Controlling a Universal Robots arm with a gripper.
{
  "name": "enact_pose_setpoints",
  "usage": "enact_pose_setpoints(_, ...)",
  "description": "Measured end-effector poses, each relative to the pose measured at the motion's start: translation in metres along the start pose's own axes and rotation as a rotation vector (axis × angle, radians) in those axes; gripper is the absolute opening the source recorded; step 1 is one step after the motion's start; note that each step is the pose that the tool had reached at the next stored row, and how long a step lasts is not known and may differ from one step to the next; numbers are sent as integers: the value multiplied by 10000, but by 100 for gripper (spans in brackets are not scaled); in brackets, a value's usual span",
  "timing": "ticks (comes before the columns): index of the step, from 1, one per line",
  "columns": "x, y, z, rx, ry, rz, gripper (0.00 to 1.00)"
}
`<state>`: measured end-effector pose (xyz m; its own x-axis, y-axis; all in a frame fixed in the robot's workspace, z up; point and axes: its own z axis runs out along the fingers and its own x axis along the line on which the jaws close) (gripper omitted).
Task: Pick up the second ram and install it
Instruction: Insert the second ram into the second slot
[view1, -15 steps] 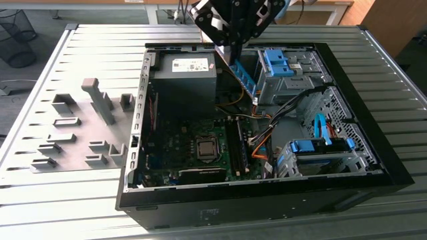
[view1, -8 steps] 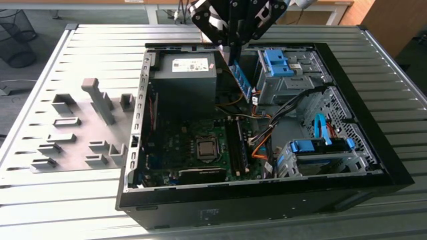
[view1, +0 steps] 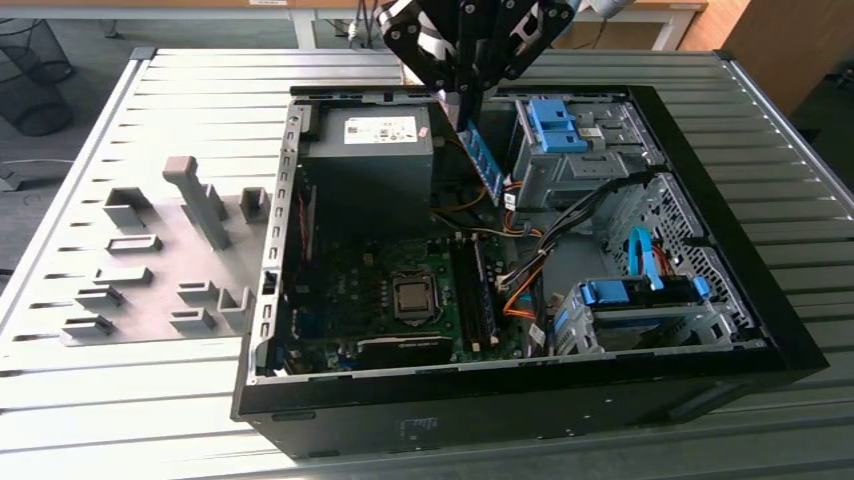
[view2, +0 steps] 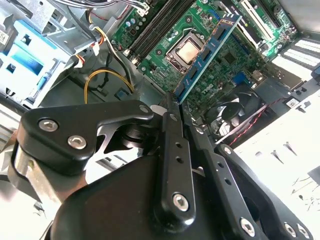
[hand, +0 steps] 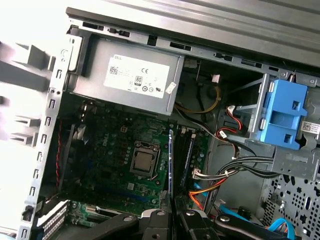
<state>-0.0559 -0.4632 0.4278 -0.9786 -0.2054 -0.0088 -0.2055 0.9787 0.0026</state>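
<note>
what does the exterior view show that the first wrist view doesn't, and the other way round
Exterior view: the whole set of grey plastic fixture blocks on the slatted metal table, beside the case. First wrist view: the grey power supply's white label close up. Both: the open black computer case, the motherboard's square processor socket, and the thin blue-green ram stick clamped in the gripper.

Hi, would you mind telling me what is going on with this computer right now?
A robot arm's gripper is holding a RAM stick over an open computer case that lies on a slatted table. In the exterior view the stick hangs tilted above the motherboard, beside the power supply, and is not yet in a slot. In the second wrist view the stick sticks out from the closed fingers toward the board.
</note>
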Motion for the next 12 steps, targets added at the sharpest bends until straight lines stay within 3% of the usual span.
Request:
enact_pose_setpoints(2, 0, 0, 1, 3, 0, 145, 14)
enact_pose_setpoints(7, 0, 0, 7, 16, -1, 1056, 14)
enact_pose_setpoints(12, -4, 0, 14, 17, -2, 1206, 14)
